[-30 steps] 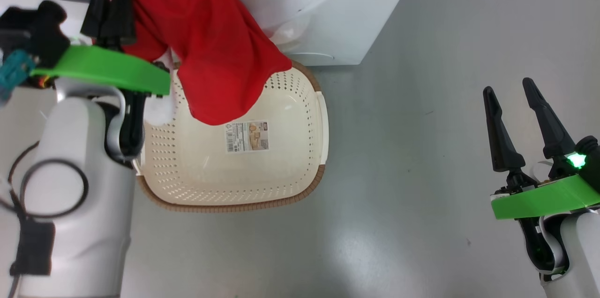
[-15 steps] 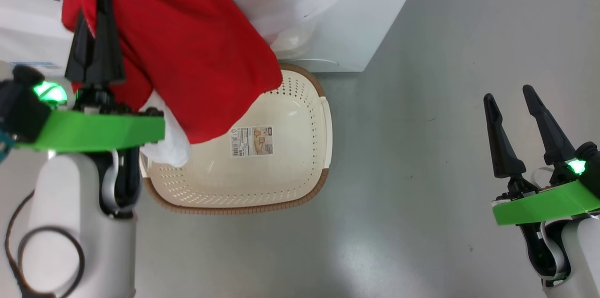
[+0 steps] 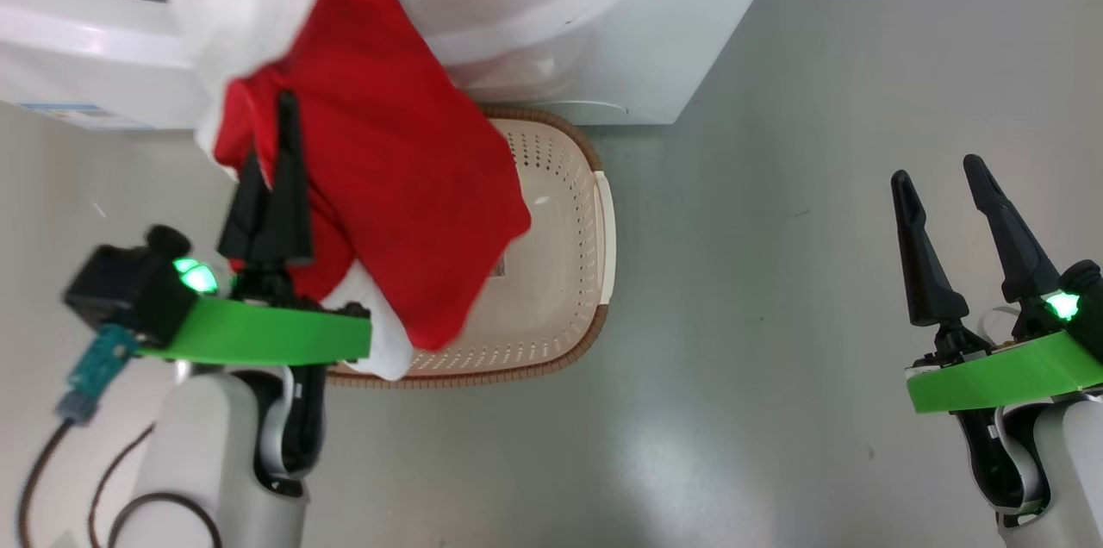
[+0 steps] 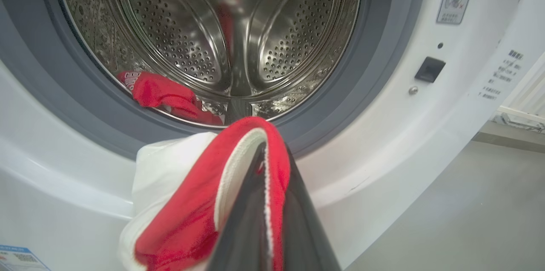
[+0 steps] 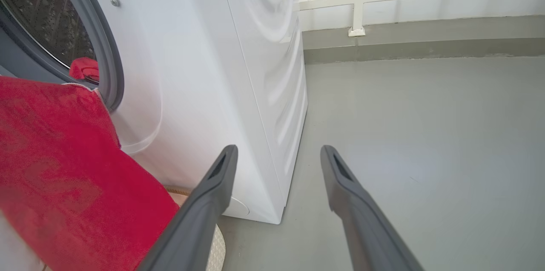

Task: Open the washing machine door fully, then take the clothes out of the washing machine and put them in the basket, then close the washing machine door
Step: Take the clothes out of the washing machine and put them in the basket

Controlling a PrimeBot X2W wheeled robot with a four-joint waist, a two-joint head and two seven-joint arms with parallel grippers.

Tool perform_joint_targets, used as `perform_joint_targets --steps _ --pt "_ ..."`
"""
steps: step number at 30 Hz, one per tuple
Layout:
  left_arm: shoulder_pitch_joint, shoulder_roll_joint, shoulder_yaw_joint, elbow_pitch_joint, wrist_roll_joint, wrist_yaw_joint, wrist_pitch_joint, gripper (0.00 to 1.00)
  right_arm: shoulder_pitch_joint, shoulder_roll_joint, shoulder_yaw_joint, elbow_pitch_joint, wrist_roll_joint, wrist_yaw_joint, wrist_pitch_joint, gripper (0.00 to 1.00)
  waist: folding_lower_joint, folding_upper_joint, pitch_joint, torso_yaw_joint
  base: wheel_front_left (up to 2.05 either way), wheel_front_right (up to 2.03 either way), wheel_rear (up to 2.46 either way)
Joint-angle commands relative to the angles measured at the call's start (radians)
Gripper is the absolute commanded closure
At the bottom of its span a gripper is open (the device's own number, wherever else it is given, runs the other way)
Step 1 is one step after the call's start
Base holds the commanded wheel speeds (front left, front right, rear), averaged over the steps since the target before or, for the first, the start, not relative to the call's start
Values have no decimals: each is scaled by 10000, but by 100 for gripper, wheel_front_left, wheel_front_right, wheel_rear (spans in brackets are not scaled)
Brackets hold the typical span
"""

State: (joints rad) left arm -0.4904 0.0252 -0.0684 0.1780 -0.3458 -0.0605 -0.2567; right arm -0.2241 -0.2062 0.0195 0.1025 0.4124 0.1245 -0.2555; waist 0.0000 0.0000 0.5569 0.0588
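left pincer (image 3: 269, 127) pinching clothes (image 3: 405, 186), draped seemingly above basket (image 3: 605, 272), right pincer (image 3: 937, 169) spread apart

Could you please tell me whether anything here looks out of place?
Nothing is spilled or damaged. One red piece lies at the drum's front edge; the left gripper holds a red-and-white garment over the basket.

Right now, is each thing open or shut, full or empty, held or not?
left gripper: shut, pinching cloth.
right gripper: open, holding nothing.
washing machine: mouth open.
red and white garment: held by the left gripper, hanging over the basket.
second red garment: lying inside the washing machine, not taken out.
basket: upright on the floor by the washing machine; the part that shows is bare.
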Motion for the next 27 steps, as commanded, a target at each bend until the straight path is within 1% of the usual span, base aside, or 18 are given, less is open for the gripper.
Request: perform_joint_targets --steps 1,6,15,25,27 --pt "225 252 221 -78 -59 76 -51 100 181 -89 206 -263 -59 62 -63 0 0 0 81 -25 0 0 0" --pt "97 251 -146 1483 -214 -23 -51 100 81 -70 202 -292 -47 62 -63 0 0 0 329 -114 0 0 0" --pt "-1140 251 -589 4408 -45 -330 -51 100 -229 11 223 -389 -50 62 -63 0 0 0 1030 -358 0 0 0" --pt "-2516 251 -966 6864 -147 -501 -51 100 -559 95 234 -467 -54 62 -63 0 0 0 1815 -628 0 0 0" --pt "-2614 251 -1002 7095 -126 -511 -51 100 -584 108 259 -477 -55 62 -63 0 0 0 1871 -662 0 0 0"
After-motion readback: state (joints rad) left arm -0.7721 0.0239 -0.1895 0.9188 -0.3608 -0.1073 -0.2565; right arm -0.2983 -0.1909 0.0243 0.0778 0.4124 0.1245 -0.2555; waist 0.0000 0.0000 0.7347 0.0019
